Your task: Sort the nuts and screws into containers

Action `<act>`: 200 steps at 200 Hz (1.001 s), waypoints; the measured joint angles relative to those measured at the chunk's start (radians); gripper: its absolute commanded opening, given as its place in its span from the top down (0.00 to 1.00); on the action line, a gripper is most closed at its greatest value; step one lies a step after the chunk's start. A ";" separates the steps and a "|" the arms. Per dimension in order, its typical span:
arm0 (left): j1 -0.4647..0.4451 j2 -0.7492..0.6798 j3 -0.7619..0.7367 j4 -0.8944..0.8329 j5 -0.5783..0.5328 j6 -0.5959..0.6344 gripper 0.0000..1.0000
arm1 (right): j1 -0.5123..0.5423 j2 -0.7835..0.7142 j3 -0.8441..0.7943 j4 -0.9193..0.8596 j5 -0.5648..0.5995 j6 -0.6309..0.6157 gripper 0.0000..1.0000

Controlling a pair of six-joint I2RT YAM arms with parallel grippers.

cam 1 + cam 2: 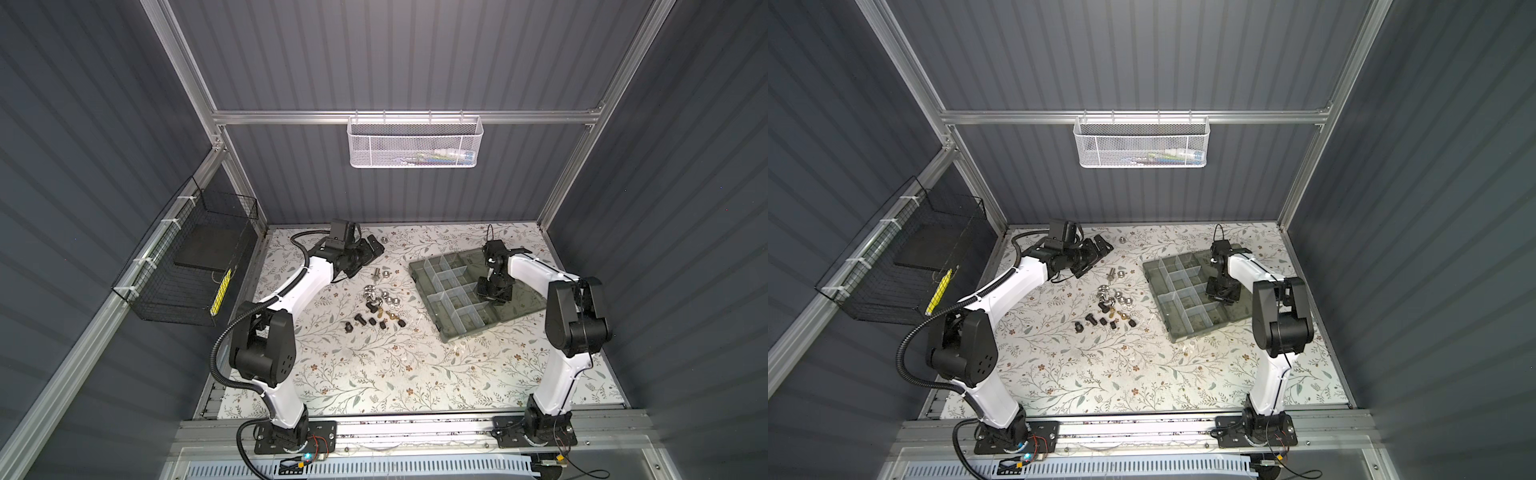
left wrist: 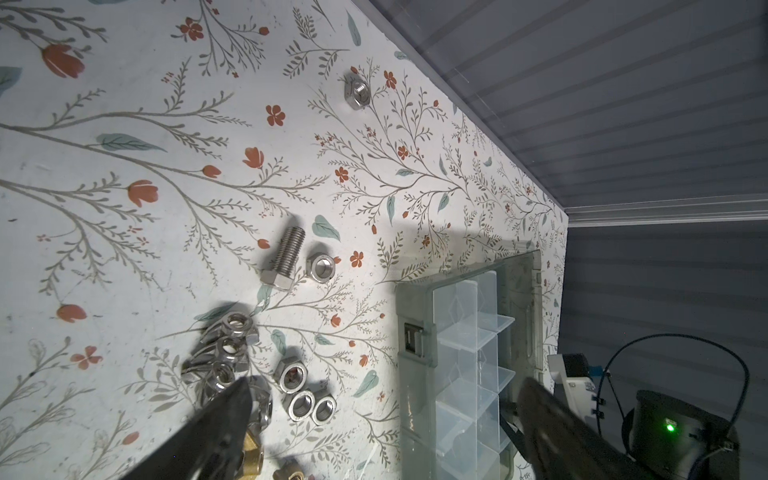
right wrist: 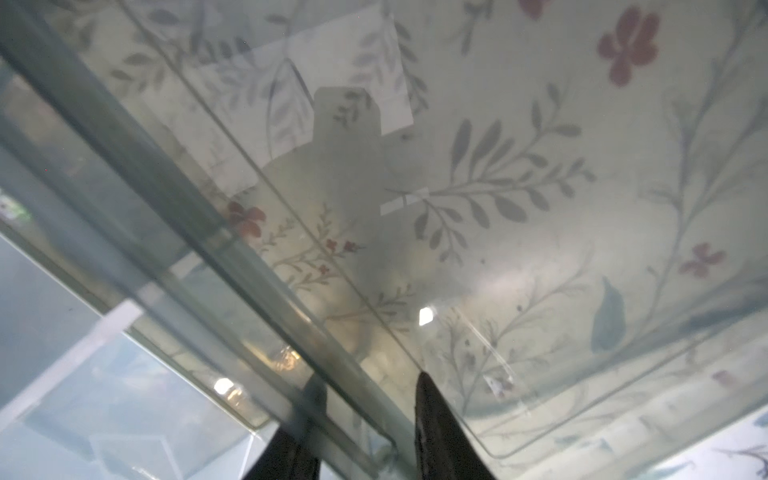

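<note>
The screws and nuts (image 1: 376, 301) lie loose on the flowered table, left of the box, in both top views (image 1: 1111, 305): silver ones at the back, black and brass ones nearer. The left wrist view shows a silver bolt (image 2: 284, 259), a nut beside it (image 2: 320, 267) and a lone nut (image 2: 357, 94). My left gripper (image 1: 365, 259) hovers open behind the pile (image 2: 384, 382), holding nothing. The containers are the compartments of a smoky organiser box (image 1: 419, 270) with its lid (image 1: 528, 303) laid open. My right gripper (image 1: 492, 297) pinches the box's right wall by the lid.
A white mesh basket (image 1: 415, 141) hangs on the back wall. A black wire basket (image 1: 187, 266) hangs on the left wall. The back wall of the cell runs close behind the left gripper. A metal rail stretches between the two arm bases.
</note>
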 measured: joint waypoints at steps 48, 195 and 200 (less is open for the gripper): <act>-0.004 0.002 0.000 0.000 0.000 -0.002 0.00 | 0.002 0.007 0.026 -0.027 -0.014 0.068 0.72; -0.015 0.010 0.038 -0.015 -0.013 -0.006 0.00 | 0.101 0.149 0.232 -0.060 0.061 0.026 0.73; -0.015 0.011 0.041 -0.016 -0.013 -0.006 0.00 | 0.106 0.149 0.232 -0.058 0.064 0.020 0.73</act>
